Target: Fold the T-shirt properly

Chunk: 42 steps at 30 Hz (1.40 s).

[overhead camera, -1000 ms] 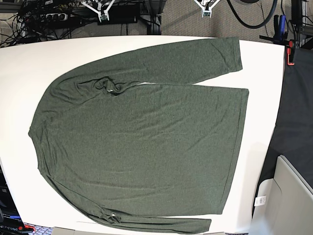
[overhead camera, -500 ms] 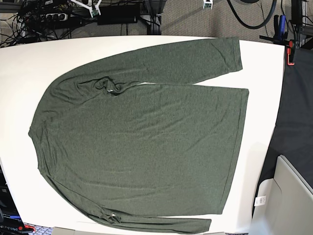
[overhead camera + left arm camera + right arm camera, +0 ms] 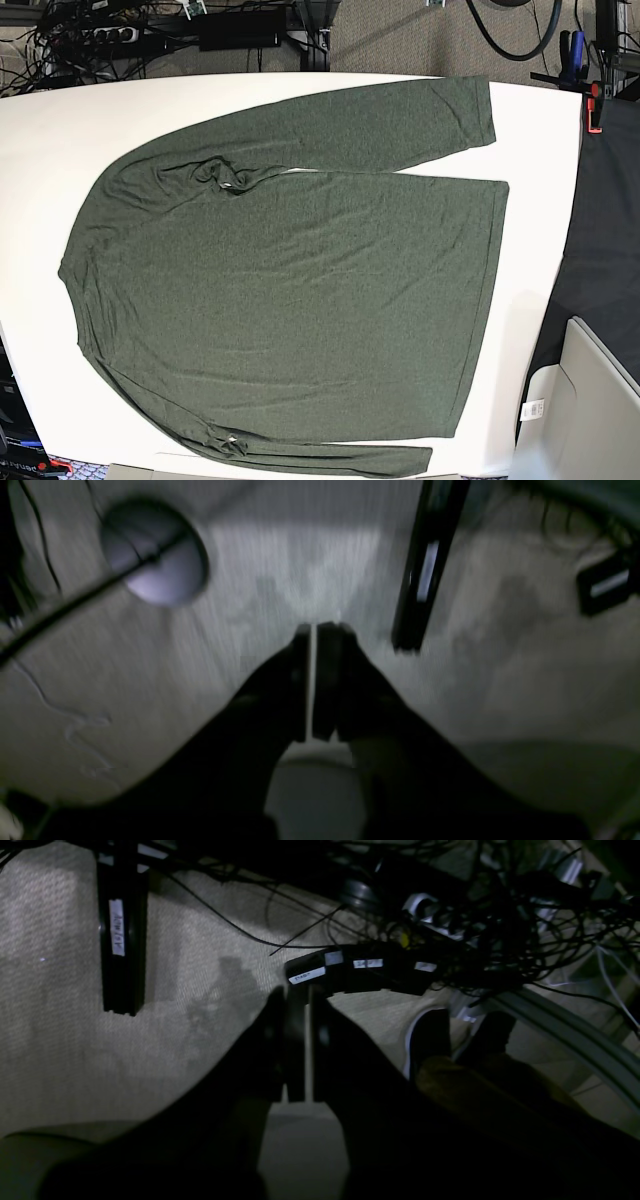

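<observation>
The T-shirt [image 3: 290,290], dark olive green with long sleeves, lies spread flat on the white table [image 3: 50,130], its neck at the left and its hem [image 3: 488,300] at the right. One sleeve runs along the far side to a cuff [image 3: 482,105], with a small bunched fold [image 3: 225,178] near the armpit. The other sleeve lies along the near edge, cuff [image 3: 418,462] at the bottom. Neither gripper touches the shirt. In the left wrist view my left gripper [image 3: 316,630] is shut and empty over grey carpet. My right gripper [image 3: 299,990] is also shut and empty over the floor.
A black cloth-covered surface [image 3: 610,230] and a grey bin [image 3: 590,410] stand right of the table. A clamp [image 3: 595,105] grips the far right corner. Cables and a power strip [image 3: 110,35] lie behind the table. A shoe [image 3: 425,1040] and tangled wires show beneath the right gripper.
The white gripper parts at the top edge of the base view have drawn back, the left-hand one also sliding left, until almost out of frame. The shirt has not moved.
</observation>
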### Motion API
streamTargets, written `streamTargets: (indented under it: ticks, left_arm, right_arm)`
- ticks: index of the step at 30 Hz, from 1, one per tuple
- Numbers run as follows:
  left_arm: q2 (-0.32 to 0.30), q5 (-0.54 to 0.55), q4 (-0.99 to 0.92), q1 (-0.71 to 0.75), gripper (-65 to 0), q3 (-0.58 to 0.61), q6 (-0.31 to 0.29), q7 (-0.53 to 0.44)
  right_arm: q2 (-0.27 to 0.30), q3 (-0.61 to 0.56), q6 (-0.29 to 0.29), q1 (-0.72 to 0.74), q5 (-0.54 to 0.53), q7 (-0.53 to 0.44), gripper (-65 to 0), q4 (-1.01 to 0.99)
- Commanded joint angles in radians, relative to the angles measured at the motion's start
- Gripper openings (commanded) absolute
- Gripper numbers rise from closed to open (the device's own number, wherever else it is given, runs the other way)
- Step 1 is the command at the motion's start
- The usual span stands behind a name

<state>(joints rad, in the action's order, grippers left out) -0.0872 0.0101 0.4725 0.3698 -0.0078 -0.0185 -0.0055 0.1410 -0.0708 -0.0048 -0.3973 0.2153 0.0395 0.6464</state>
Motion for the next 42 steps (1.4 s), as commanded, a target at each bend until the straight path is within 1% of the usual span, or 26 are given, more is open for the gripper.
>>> streamTargets:
  ticks: [1,7,9,12,14,16,19,22,26,28,33,35,40,42]
  left_arm:
    - [-0.007,0.000,0.025,0.036,-64.9,-0.002,0.004,-0.001]
    - [-0.007,0.000,0.137,0.108,-64.9,-0.004,0.004,-0.001]
    - [-0.007,0.000,0.188,0.134,-64.9,-0.004,0.004,-0.001]
    - [-0.007,0.001,0.297,0.185,-64.9,-0.008,0.004,-0.001]
    - [-0.003,0.001,0.383,0.226,-64.9,-0.050,0.004,-0.001]
    - [0.008,0.001,0.447,0.254,-64.9,-0.093,0.004,-0.001]
    - [0.025,0.001,0.552,0.301,-64.9,-0.136,0.004,0.000]
    - [0.027,0.001,0.655,0.349,-64.9,-0.136,0.004,0.000]
    - [0.030,0.001,0.790,0.407,-64.9,-0.136,0.004,0.000]
    - [0.042,0.001,0.863,0.438,-64.9,-0.137,0.004,0.000]
    - [0.050,0.001,1.046,0.501,-64.9,-0.137,0.004,0.002]
    - [0.048,0.001,1.087,0.504,-64.9,-0.137,0.004,0.020]
    - [0.043,0.001,1.207,0.499,-64.9,-0.133,0.004,0.123]
    - [0.047,0.001,1.254,0.490,-64.9,-0.131,0.002,0.146]
  right_arm:
    - [0.019,0.004,-0.004,-0.028,0.003,-0.011,-64.7,0.029]
    - [0.056,0.004,-0.005,-0.116,0.002,-0.011,-64.7,0.175]
    - [0.059,0.006,-0.005,-0.154,0.002,-0.011,-64.7,0.244]
    - [0.082,0.006,-0.007,-0.211,0.002,-0.011,-64.8,0.352]
    - [0.091,0.006,-0.008,-0.249,0.002,-0.011,-64.8,0.421]
    - [0.093,0.009,-0.008,-0.279,0.002,-0.010,-64.8,0.476]
    - [0.093,0.064,-0.008,-0.334,0.008,-0.010,-64.8,0.559]
    - [0.091,0.102,-0.008,-0.374,0.008,-0.010,-64.8,0.636]
    - [0.093,0.107,-0.008,-0.421,0.008,-0.010,-64.8,0.725]
    - [0.095,0.113,-0.008,-0.447,0.009,-0.010,-64.8,0.771]
    - [0.095,0.173,-0.008,-0.510,0.009,-0.008,-64.8,0.892]
    - [0.095,0.176,-0.008,-0.521,0.009,0.030,-64.8,0.939]
    - [0.095,0.176,-0.008,-0.521,0.009,0.158,-64.8,1.048]
    - [0.095,0.176,-0.008,-0.521,0.009,0.182,-64.8,1.085]
